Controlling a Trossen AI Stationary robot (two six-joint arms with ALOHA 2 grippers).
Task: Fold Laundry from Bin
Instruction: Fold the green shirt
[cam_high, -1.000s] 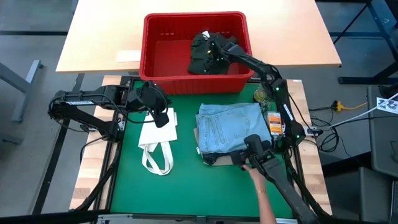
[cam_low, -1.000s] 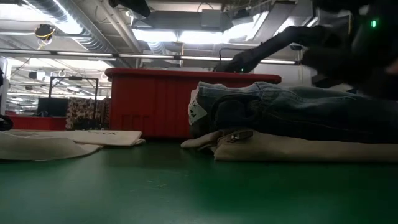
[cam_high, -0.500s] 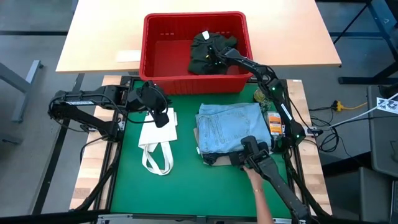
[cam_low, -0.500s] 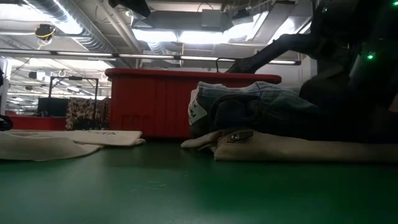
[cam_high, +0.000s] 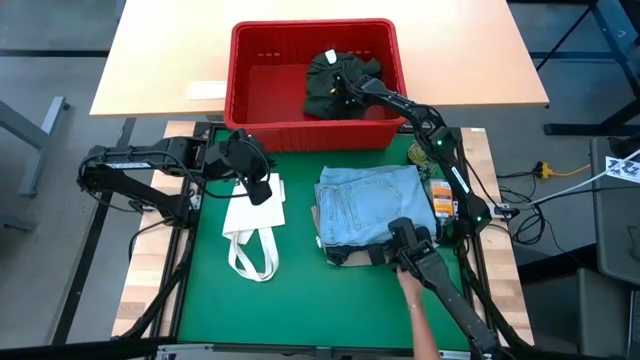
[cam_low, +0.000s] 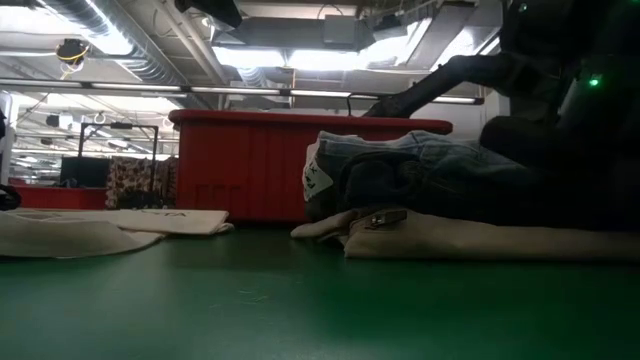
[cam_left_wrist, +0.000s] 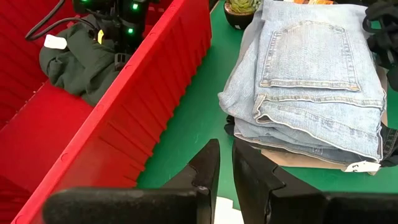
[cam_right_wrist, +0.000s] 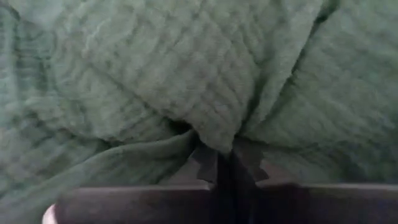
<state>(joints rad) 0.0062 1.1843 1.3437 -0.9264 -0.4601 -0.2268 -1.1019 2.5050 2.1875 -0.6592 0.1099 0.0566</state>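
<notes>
The red bin (cam_high: 240, 70) stands at the table's far edge. A dark olive-green garment (cam_high: 322, 88) lies crumpled on the bin's floor at its right end. My right gripper (cam_high: 345, 90) reaches down into the bin and is shut on this garment (cam_right_wrist: 155, 74). Folded light blue jeans (cam_high: 365, 200) lie on top of beige trousers (cam_low: 470, 240) on the green mat. My left gripper (cam_high: 262, 190) hovers over the white tote bag (cam_high: 250, 235). Its fingers (cam_left_wrist: 208, 165) are nearly together with nothing between them. My right gripper pinches a raised fold of the olive garment's cloth (cam_right_wrist: 217, 140) between its two fingers. It comes slanting down from the table's near right side. The rest of the garment lies slack on the bin's floor. How many layers are in the pinch cannot be told.
The bin's near wall (cam_left_wrist: 143, 106) rises between the mat and the garment. A small potted plant (cam_high: 418, 153) sits beside the jeans' far right corner. A person's forearm (cam_high: 422, 322) and a dark device (cam_high: 410, 245) are at the mat's near right.
My right gripper has sunk a little toward the bin's floor onto the olive garment and has shut on a fold of it. The garment lies where it was. The left arm has kept still.
</notes>
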